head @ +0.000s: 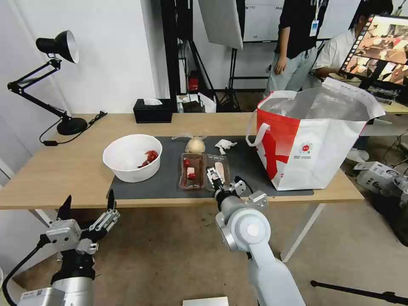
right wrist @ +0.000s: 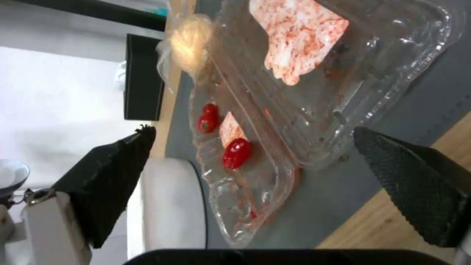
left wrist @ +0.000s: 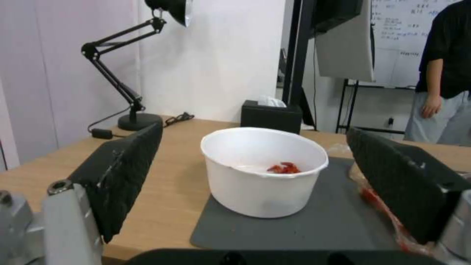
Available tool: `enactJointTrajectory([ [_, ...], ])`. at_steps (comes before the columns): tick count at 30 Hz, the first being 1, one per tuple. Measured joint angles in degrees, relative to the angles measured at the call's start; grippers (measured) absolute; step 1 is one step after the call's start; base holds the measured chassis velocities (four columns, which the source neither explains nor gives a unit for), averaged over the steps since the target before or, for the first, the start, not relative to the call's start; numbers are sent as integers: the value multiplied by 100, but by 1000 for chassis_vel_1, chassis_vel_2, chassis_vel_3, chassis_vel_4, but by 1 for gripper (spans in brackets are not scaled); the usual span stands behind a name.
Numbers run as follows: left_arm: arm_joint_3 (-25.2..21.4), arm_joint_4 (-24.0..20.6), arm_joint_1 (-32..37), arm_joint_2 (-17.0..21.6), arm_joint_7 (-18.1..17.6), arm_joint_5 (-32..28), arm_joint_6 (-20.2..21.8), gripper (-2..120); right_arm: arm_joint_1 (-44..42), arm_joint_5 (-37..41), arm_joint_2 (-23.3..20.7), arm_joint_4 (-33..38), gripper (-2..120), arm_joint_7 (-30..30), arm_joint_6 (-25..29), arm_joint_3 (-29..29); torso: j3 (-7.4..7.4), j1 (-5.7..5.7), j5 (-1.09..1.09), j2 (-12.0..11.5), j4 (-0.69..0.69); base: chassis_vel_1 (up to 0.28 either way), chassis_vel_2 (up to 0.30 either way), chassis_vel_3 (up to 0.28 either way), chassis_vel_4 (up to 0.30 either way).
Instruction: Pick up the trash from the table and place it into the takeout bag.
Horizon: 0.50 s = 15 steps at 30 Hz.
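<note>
Our right gripper (right wrist: 255, 162), jaws spread, hovers at the clear food box (head: 204, 171); our left gripper (head: 88, 204) waits, jaws open, in front of the desk (head: 51, 170).

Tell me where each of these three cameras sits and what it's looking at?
Head: up high, looking down at the table; both arms show, left gripper in front of the table's edge.
Left wrist: behind the open left gripper, facing the bowl.
Right wrist: behind the open right gripper, over the food box.
Shared: bowl, food box.

Left gripper (head: 88, 203) higher, right gripper (right wrist: 255, 162) forward, both with fingers spread.
</note>
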Motion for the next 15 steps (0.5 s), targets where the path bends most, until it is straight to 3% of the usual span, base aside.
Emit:
enactJointTrajectory([
  [15,8,0,7,-4,0,27,-19,100,-33,99,2,200,100,22,5,-328,0,0,0,0,0,0,0,0,0],
])
